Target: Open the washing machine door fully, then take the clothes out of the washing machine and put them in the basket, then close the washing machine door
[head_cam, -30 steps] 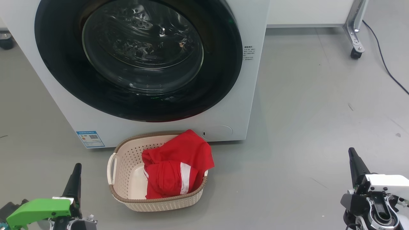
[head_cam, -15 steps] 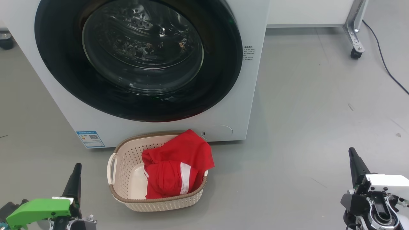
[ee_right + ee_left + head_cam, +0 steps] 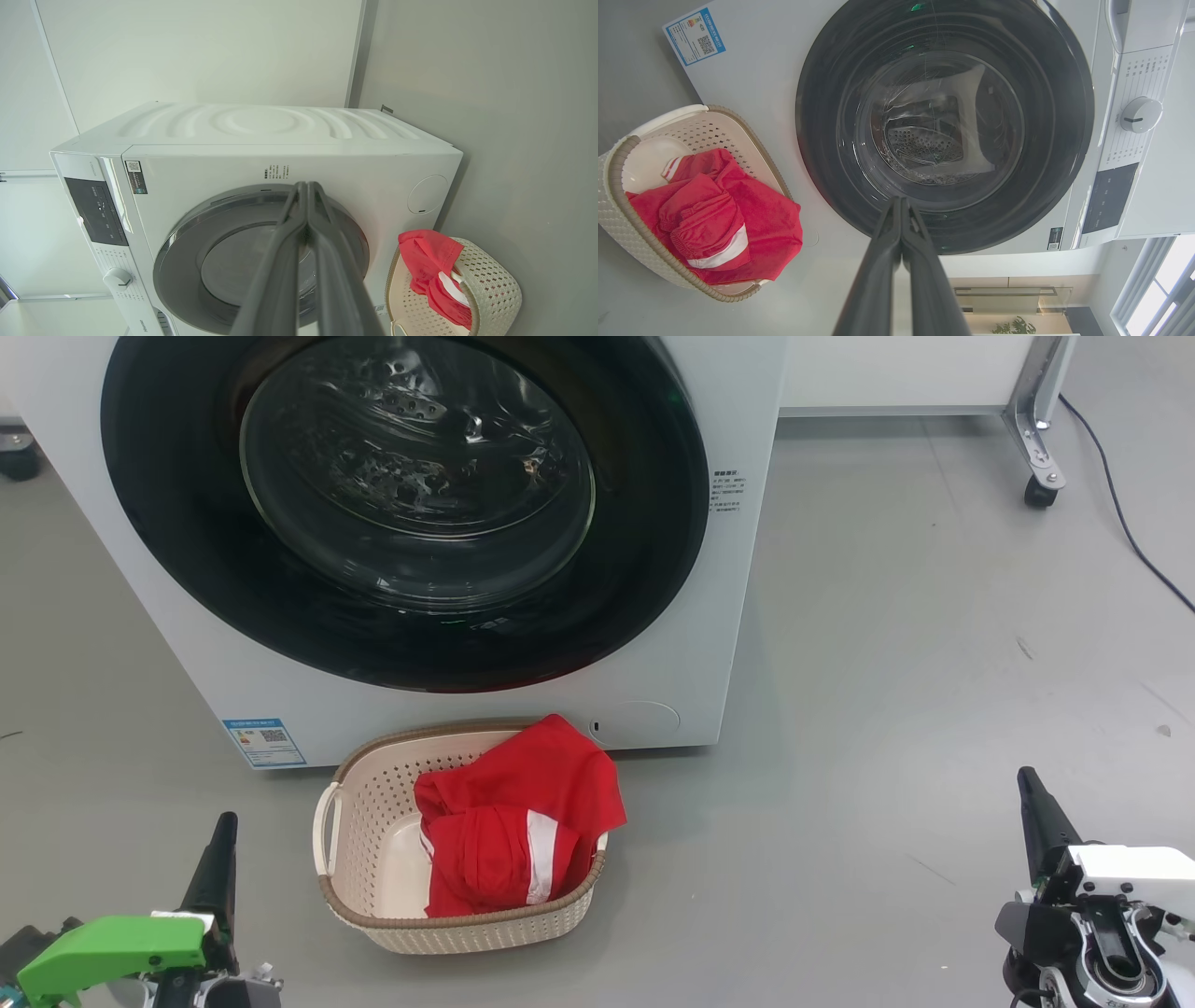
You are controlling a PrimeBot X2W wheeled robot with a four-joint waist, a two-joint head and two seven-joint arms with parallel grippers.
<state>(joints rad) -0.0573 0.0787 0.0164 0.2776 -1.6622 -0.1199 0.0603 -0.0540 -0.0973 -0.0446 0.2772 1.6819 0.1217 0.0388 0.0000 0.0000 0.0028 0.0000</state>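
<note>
The white washing machine (image 3: 233, 681) fills the top of the head view, its round black door (image 3: 187, 569) closed flush against the front. On the floor before it stands the cream basket (image 3: 364, 821) with the red clothes (image 3: 523, 821) heaped in its right half and draped over the rim. My left gripper (image 3: 224, 826) rests low at the lower left, shut and empty. My right gripper (image 3: 1027, 779) sits at the lower right, shut with nothing in it. Both wrist views show the door (image 3: 822, 140) (image 3: 177, 261), the basket (image 3: 616, 205) (image 3: 495, 289) and the clothes (image 3: 738, 224) (image 3: 430, 261).
Grey floor (image 3: 887, 663) spreads to the right of the machine. A metal frame leg on a caster (image 3: 1038, 490) stands at the back right, with a dark cable (image 3: 1120, 513) trailing past it. A blue sticker (image 3: 264, 742) marks the machine's lower left corner.
</note>
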